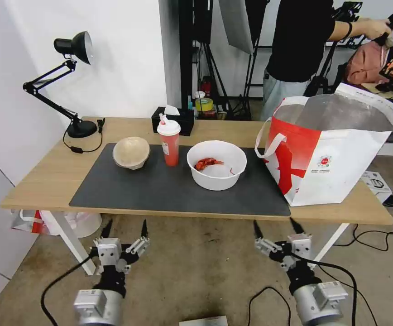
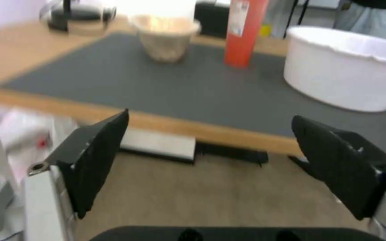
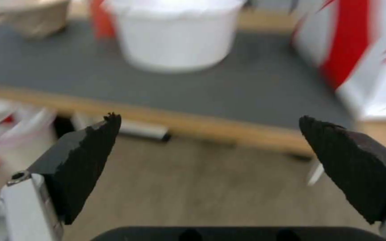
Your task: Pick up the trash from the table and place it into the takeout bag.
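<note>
Nothing has gone into the bag yet, as far as the pictures show: all three pieces of trash sit on the dark mat (image 1: 174,190) on the desk (image 1: 42,176), so the whole job looks to be ahead. The beige paper bowl (image 1: 131,152) lies toward the robot's left, the red cup (image 1: 169,142) with its white lid and straw stands just beside it, and the wide white bowl (image 1: 216,164) with red food scraps sits just right of the cup. The takeout bag (image 1: 328,154) stands upright and open at the right end of the desk, its foil lining showing, near the white bowl but apart from it. A black tissue box (image 1: 174,118) rests behind the cup and is not part of the trash. The left hand (image 1: 125,227) is in front of the desk's near edge, slightly above table-top height, its fingers spread wide and holding nothing; the beige bowl and the cup lie ahead of it, well apart. The right hand (image 1: 275,225) is likewise in front of the near edge, fingers wide and empty, with the white bowl ahead and slightly to its left, and the bag ahead to its right.
</note>
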